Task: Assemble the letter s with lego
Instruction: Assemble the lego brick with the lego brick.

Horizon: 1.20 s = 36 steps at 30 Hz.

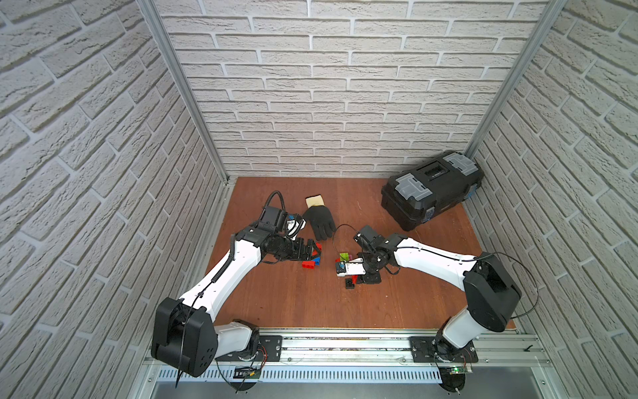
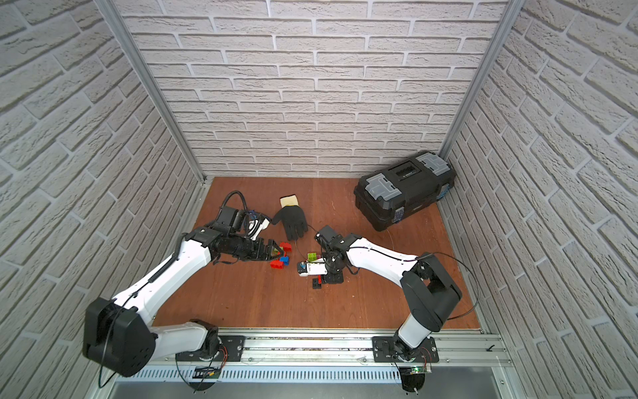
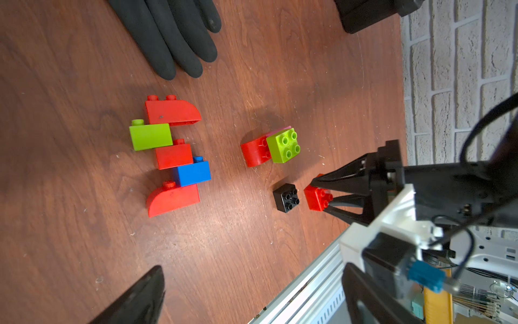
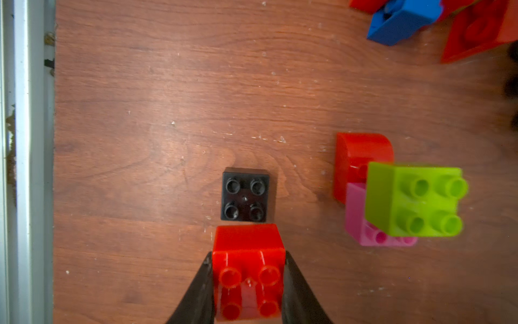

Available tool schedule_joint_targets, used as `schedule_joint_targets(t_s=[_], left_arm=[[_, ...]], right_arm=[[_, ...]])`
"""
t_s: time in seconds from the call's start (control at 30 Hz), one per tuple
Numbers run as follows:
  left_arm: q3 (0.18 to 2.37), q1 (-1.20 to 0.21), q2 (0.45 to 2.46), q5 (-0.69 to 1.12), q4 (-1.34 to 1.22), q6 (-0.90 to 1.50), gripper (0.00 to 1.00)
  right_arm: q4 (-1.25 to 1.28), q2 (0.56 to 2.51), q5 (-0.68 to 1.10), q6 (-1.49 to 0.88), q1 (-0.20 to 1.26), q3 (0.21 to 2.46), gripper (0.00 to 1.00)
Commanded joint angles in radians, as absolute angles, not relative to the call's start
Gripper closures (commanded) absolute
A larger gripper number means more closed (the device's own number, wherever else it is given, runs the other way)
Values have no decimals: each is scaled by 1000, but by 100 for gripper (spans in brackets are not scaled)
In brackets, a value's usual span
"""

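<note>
Right wrist — right pincer, pointing down, clamps red brick.

glove: black with a pale cream cuff, lying flat on the table, cuff toward the back wall, fingers spread toward the near edge.
toolbox: black plastic, lid shut, two grey latches on top, a blue label on its side; set at an angle in the far right corner, well apart from the glove.
table: reddish-brown wood grain, with fine pale scuffs and specks in the wrist views.
walls: white brick-pattern panels on three sides, joined by metal corner posts.
rail: aluminium profile along the near edge, with a slotted strip just below it.
</note>
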<state>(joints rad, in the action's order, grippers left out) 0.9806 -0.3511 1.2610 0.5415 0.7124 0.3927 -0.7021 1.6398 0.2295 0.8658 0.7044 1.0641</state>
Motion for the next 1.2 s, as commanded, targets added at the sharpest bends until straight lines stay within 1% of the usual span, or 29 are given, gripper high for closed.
schedule_joint_targets(t_s=[0.0, 0.33, 0.47, 0.93, 1.17], left_arm=[[1000, -339, 1236, 557, 735, 367, 2], [991, -332, 1235, 565, 728, 368, 2], [990, -332, 1237, 566, 726, 369, 2], [986, -331, 1235, 568, 730, 370, 2], [984, -330, 1233, 566, 731, 368, 2]], right_arm=[[-723, 1661, 227, 820, 726, 1093, 73], [-688, 1708, 156, 763, 747, 1097, 74], [-682, 1719, 155, 748, 752, 1099, 75], [-739, 1763, 93, 745, 770, 1099, 76], [-749, 1734, 77, 742, 770, 1083, 76]])
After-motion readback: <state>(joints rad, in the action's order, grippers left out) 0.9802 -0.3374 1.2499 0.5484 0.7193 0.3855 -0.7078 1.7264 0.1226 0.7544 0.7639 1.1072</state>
